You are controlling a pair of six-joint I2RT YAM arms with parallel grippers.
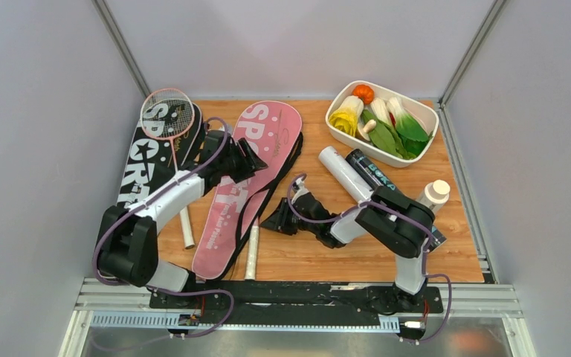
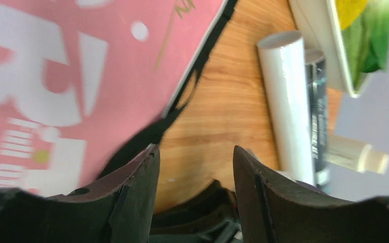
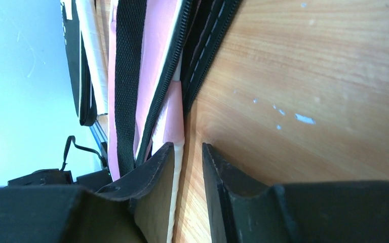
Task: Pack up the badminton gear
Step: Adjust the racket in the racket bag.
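Note:
The pink "SPORT" cover [image 1: 256, 178] lies mid-table, and a white racket handle [image 1: 251, 253] sticks out of its near end. A black "SPORT" cover [image 1: 145, 160] lies to its left with a thin pink racket [image 1: 167, 115] on top. White tube [image 1: 346, 175] and black tube [image 1: 375, 175] lie side by side to the right. My left gripper [image 1: 256, 160] hovers over the pink cover's right edge [image 2: 55, 76], open [image 2: 195, 148], nothing between the fingers. My right gripper [image 1: 279, 221] is low at the cover's zipped edge [image 3: 154, 61], jaws narrowly apart [image 3: 188, 145]; a white strip [image 3: 178, 167] runs along the left finger.
A white bowl [image 1: 425, 137] of toy vegetables stands at the back right. A small white bottle [image 1: 435, 195] stands beside my right arm, next to the tubes. Grey walls close in on the left, right and back. Both tubes [image 2: 286, 101] show in the left wrist view.

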